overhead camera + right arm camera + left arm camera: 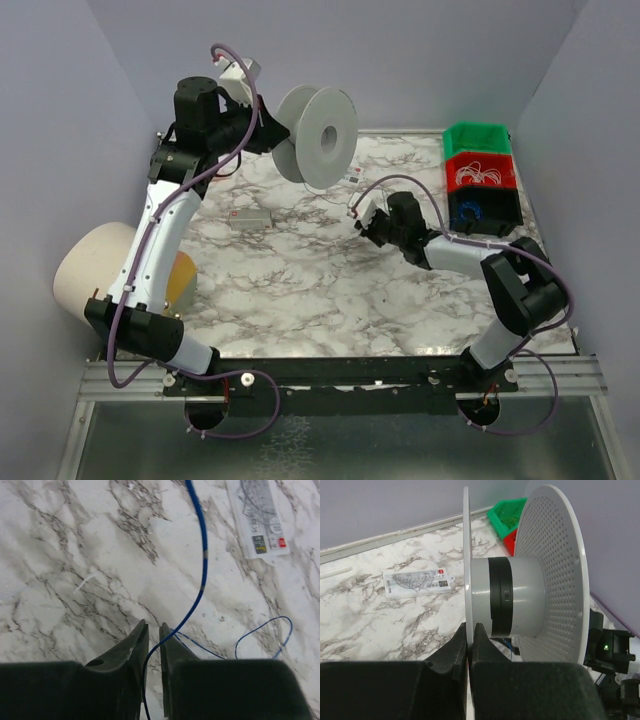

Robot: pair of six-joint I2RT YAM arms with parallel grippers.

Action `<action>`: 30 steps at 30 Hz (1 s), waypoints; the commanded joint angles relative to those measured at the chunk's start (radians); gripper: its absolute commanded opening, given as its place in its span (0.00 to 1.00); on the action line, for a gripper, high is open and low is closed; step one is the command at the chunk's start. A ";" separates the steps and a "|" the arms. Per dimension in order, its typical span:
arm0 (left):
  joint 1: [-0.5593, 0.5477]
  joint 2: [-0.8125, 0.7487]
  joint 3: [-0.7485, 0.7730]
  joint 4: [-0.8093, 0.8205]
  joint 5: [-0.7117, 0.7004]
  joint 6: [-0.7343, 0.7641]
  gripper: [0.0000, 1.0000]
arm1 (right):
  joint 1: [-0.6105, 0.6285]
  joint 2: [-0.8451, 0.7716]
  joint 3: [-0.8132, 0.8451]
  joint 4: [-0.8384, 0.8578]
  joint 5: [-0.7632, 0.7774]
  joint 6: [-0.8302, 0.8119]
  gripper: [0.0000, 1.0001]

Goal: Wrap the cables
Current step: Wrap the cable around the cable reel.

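A white spool (318,133) hangs above the back of the marble table, and my left gripper (264,132) is shut on the edge of its near flange (466,555). The spool's hub (520,595) carries a dark band. The cable (202,575) is a thin blue wire. It runs from the top of the right wrist view down between the fingers of my right gripper (152,628) and loops on the table (265,630). The right jaws stand close together with a narrow gap wider than the cable. My right gripper (360,216) is low over the table, to the right of the spool.
Stacked green (478,138), red (480,172) and black (482,208) bins stand at the back right. A flat packet (249,218) lies left of centre and another (260,520) near the right gripper. A cardboard roll (95,268) sits at the left edge.
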 commanded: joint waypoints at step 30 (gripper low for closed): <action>-0.229 -0.040 -0.295 -0.085 -0.381 0.327 0.00 | -0.235 -0.001 0.780 -0.878 -0.334 0.360 0.01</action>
